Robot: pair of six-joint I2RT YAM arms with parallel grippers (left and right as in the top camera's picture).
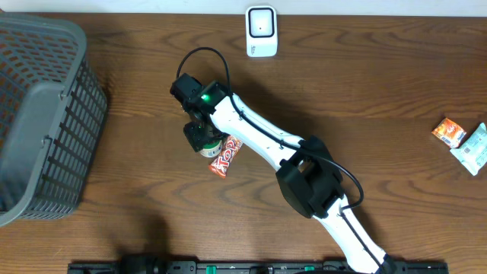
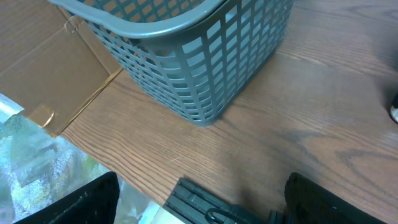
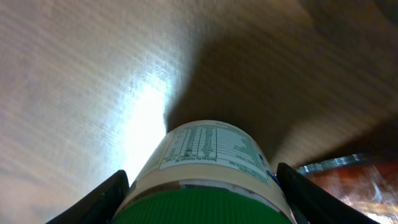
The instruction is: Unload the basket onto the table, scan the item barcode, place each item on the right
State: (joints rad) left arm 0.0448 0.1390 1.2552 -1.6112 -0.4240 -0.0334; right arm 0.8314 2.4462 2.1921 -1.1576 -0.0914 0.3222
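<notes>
The item is a small cream jar (image 3: 208, 149) with a green cap (image 3: 202, 208) and a printed nutrition label. It lies on the wooden table, seen in the overhead view as the jar (image 1: 212, 147) beside an orange candy bar (image 1: 227, 157). My right gripper (image 3: 202, 199) straddles the jar just behind the cap, both black fingers (image 3: 102, 199) pressed against its sides. The white barcode scanner (image 1: 260, 30) stands at the table's far edge. My left gripper (image 2: 199, 205) hangs open over the near left table edge, nothing between its fingers.
A grey plastic basket (image 1: 53, 144) fills the left side, and the basket (image 2: 186, 68) looms close in the left wrist view. Two snack packets (image 1: 449, 133) lie at the far right. A black rail (image 1: 251, 267) runs along the near edge.
</notes>
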